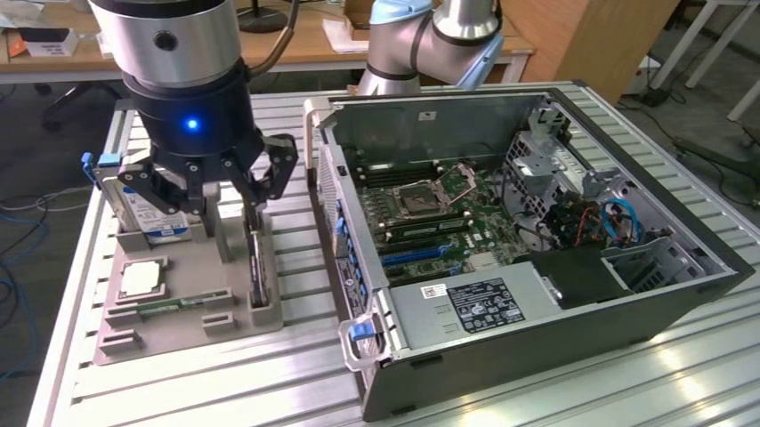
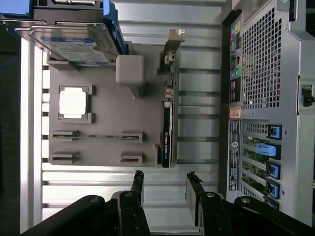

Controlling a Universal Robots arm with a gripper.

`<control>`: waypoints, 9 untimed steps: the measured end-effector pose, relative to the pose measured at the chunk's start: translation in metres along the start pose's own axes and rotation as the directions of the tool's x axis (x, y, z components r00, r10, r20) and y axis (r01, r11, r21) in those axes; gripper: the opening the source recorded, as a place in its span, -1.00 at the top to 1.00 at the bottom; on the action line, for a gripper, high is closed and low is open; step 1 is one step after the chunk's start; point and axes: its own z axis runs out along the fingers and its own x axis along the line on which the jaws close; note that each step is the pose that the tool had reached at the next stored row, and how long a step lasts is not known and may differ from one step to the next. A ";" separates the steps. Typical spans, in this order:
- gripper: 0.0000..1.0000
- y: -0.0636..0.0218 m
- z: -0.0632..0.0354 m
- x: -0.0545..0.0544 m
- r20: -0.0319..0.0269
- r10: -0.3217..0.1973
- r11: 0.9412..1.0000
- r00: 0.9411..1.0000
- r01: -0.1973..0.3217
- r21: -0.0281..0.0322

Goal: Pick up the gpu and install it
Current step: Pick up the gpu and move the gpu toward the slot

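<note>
The gripper (image 1: pixel 234 227), jaws spread and empty, hangs over the gpu (image 1: pixel 259 276), which stands on edge in the grey tray (image 1: pixel 166 325) at nine o'clock from the computer case (image 1: pixel 535 356) in the exterior view; its long edge runs twelve-to-six, in line with the gap

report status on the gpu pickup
Hand open, poised over the gpu. Gpu on edge in gray holder slot, not gripped. Hard drive stands off to one side.

Gripper (image 1: pixel 235 224) blocking upper part of gpu (image 1: pixel 258 271) in exterior view. Hard drive (image 1: pixel 149 218) hiding partly behind gripper linkage. Computer case (image 2: pixel 266 98) running off wrist-view edge. Power supply label (image 1: pixel 472 299) text showing too small to read.
</note>
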 end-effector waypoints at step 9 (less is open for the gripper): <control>0.06 -0.0044 0.0022 -0.001 0.000 -0.002 1.000 1.000 0.002 -0.001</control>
